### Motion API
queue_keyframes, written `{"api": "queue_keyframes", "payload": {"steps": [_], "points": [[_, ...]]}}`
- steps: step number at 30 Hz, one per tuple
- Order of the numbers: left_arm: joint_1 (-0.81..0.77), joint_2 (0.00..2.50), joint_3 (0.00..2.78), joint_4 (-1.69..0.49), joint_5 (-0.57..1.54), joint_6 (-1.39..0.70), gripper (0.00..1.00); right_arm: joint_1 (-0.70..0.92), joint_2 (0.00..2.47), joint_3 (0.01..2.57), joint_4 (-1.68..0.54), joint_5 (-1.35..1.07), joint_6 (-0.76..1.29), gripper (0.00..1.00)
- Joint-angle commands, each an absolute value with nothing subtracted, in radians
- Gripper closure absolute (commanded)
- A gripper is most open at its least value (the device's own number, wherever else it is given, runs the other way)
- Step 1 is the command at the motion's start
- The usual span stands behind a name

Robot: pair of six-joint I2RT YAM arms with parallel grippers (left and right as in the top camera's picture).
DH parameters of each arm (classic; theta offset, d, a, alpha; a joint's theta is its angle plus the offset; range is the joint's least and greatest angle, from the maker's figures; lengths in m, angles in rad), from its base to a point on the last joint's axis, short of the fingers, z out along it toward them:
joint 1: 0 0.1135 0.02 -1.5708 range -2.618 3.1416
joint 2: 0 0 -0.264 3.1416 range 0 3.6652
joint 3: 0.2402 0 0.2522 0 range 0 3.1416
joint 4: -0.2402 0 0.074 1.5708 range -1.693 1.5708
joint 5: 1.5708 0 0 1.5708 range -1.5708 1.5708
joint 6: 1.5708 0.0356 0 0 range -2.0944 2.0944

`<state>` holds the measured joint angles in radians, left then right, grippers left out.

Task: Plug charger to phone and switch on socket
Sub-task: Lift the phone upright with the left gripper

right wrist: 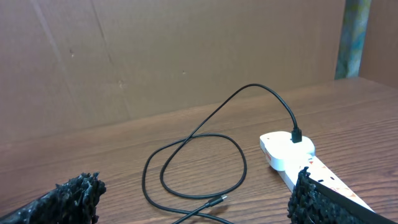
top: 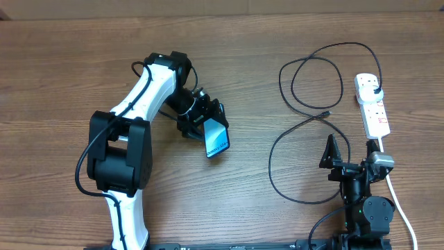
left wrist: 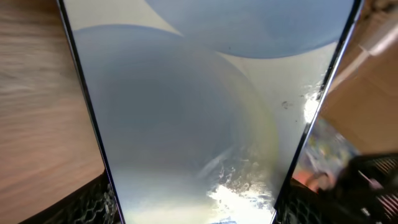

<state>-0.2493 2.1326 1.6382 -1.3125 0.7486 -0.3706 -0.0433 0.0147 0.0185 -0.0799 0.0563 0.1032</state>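
The phone [top: 217, 138], with a blue-cyan screen, is held tilted above the table by my left gripper [top: 201, 123], which is shut on it. In the left wrist view the phone [left wrist: 199, 112] fills the frame between the fingers. The black charger cable [top: 316, 90] lies in loops at the right, its connector tip [top: 325, 112] free on the table and its plug [top: 375, 92] seated in the white socket strip [top: 372, 105]. My right gripper [top: 349, 154] is open and empty, just below the strip. The right wrist view shows the cable [right wrist: 199, 162], the tip [right wrist: 216, 200] and the strip [right wrist: 289, 152].
The strip's thick white cord [top: 402, 208] runs down the right side past my right arm's base. A brown cardboard wall [right wrist: 174, 56] stands behind the table.
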Motion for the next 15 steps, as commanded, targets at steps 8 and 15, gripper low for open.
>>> {"api": "queue_keyframes", "payload": {"steps": [8,15], "points": [[-0.254,2.135,1.665,-1.403,1.116,-0.186,0.22,-0.04,0.004,0.007,-0.076,0.058,0.096,0.0],[-0.254,2.135,1.665,-1.449,1.227,-0.127,0.23,-0.04,0.004,0.008,-0.076,0.057,0.096,0.0]]}}
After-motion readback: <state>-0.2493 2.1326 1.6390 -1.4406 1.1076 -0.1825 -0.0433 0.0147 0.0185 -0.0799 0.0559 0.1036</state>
